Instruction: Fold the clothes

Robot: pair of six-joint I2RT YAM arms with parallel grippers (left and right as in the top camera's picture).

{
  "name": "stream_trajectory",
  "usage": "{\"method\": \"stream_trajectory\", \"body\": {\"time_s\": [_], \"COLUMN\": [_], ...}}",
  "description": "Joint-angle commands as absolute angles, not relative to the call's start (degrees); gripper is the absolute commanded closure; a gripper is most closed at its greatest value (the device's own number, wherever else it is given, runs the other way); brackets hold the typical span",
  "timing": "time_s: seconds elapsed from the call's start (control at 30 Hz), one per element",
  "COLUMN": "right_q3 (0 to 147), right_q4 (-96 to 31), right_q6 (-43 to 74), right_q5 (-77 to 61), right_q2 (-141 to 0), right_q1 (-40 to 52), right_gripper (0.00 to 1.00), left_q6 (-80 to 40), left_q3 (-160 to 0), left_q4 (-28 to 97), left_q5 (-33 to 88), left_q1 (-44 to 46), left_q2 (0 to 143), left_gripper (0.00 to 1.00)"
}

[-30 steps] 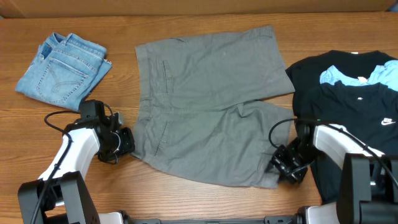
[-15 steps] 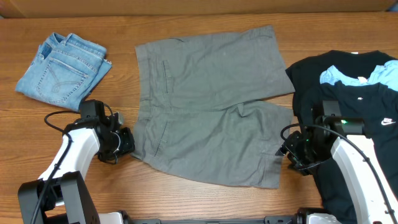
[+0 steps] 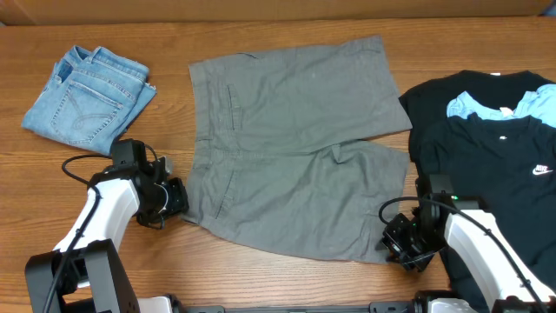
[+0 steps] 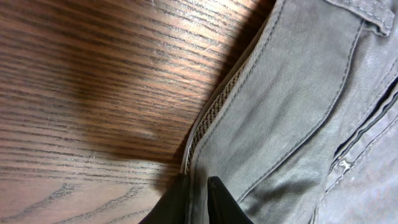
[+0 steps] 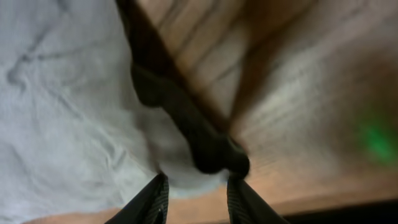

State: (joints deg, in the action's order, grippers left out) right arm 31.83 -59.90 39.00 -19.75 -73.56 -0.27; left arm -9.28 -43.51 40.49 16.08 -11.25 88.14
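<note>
My left tool [image 3: 174,202] sat in the lower left of the overhead frame, at the waistband corner of the grey shorts [image 3: 291,148]; in its wrist view it was drawn narrow, its two dark fingers [image 4: 225,204] nearly together with the stitched edge of the waistband [image 4: 292,93] between them, but they were opening, not gripping the shorts; bare wood of the counter [image 4: 81,93] filled the left of that view. My right tool [image 3: 395,243] lay in the lower right of the overhead frame, at the hem corner of the lower leg of the shorts; its wrist view was blurred; two fingers [image 5: 146,202] stood a little apart with a pale fold of cloth between them, and I could not tell whether they pinched it or only stood about it. Beyond the tools the shorts lay spread flat across the middle of the counter, waistband toward the left of the frame and both legs running right, the lower leg rumpled near its hem. Farther back, in the upper left, folded denim jeans [image 3: 87,96] rested well apart from the shorts; at the right edge black T-shirts [image 3: 495,165] with a small white logo [image 3: 540,170] lay just beside the legs of the shorts, a light-blue cloth [image 3: 504,106] on top of them.
</note>
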Motion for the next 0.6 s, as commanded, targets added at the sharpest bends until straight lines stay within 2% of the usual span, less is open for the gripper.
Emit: {"method": "stream_trajectory", "body": {"time_s": [0.0,0.13,0.23,0.47,0.57], "right_q3": [29.43,29.08,29.08,29.08,29.08], "right_q4": [-57.28,-57.74,-57.87,-60.14,-57.47], "right_q6": [40.84,41.10,40.53,38.83,39.07], "right_q5": [-20.47,-20.43,-20.43,-20.36,-19.94], "right_q2": [-73.49,-75.26,-76.55,-76.90,-76.90], "right_q1": [-0.08,-0.10,-0.10,-0.10,-0.10], "right_gripper": [0.66,0.65,0.50,0.44,0.49], "left_q6": [-8.99,-9.02,-9.02,-9.02,-9.02], "left_q3": [-44.49,-44.49,-44.49,-44.49,-44.49], "left_q4": [40.34,40.45,40.45,40.66,40.64], "left_q5": [16.10,16.12,16.12,16.12,16.12], "left_q1": [-10.85,-10.85,-10.85,-10.85,-10.85], "left_q2": [88.38,88.38,88.38,88.38,88.38], "left_gripper": [0.85,0.85,0.84,0.83,0.82]}}
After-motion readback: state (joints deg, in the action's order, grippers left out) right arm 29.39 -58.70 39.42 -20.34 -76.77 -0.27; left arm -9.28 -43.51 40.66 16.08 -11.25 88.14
